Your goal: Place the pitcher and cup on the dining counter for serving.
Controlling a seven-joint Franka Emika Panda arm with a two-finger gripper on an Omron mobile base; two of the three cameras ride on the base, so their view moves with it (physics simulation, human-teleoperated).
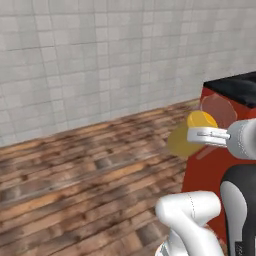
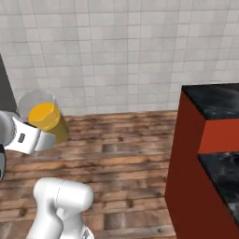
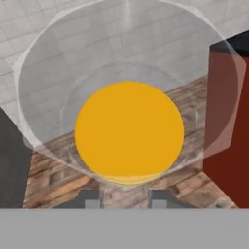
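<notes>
The pitcher is a clear glass cylinder with orange-yellow liquid, held in the air above the wooden floor and tipped away from upright. My gripper is shut on its handle. From the right base view the pitcher hangs at the far left, with the gripper just under it. The hand view looks into the pitcher mouth, fingertips at its lower rim. The dining counter, black-topped with a red front, stands to the right, apart from the pitcher. The cup is out of view.
A grey tiled wall runs across the back. A wooden plank floor lies open between wall and counter. A lower black surface sits beside the red counter block. A dark panel edges the far left.
</notes>
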